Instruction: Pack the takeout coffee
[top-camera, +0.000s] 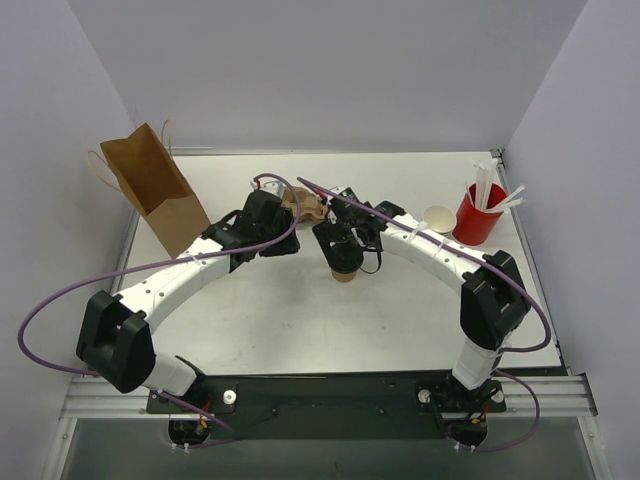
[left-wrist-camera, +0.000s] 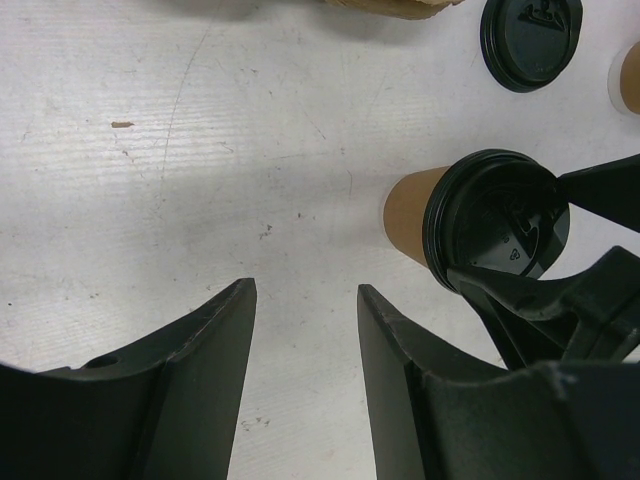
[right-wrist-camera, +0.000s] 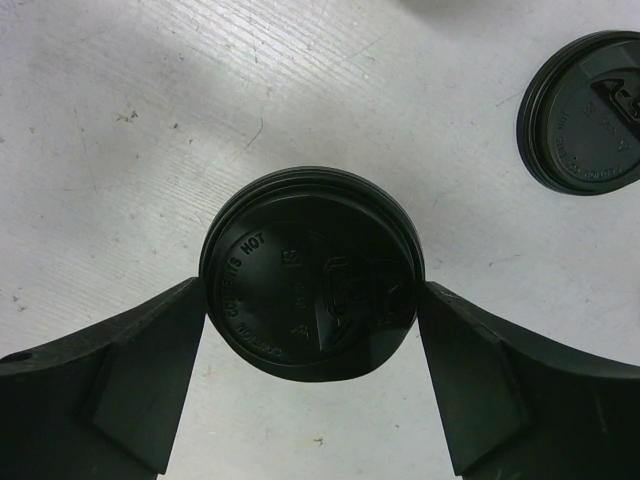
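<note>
The takeout coffee (top-camera: 345, 271), a brown kraft cup with a black lid (right-wrist-camera: 312, 285), stands on the white table at the middle. My right gripper (top-camera: 347, 250) hangs over it, and in the right wrist view (right-wrist-camera: 312, 300) its two fingers press the lid's rim from both sides. In the left wrist view the coffee (left-wrist-camera: 420, 215) sits to the right, with the right gripper's fingers on its lid. My left gripper (left-wrist-camera: 305, 290) is open and empty over bare table, just left of the cup; it also shows in the top view (top-camera: 285, 232).
An open brown paper bag (top-camera: 155, 190) stands at the far left. A red cup with white sticks (top-camera: 478, 212) and tan paper cups (top-camera: 438, 218) stand at the far right. A spare black lid (right-wrist-camera: 585, 112) lies beside the coffee. A cardboard piece (top-camera: 305, 205) lies behind the grippers.
</note>
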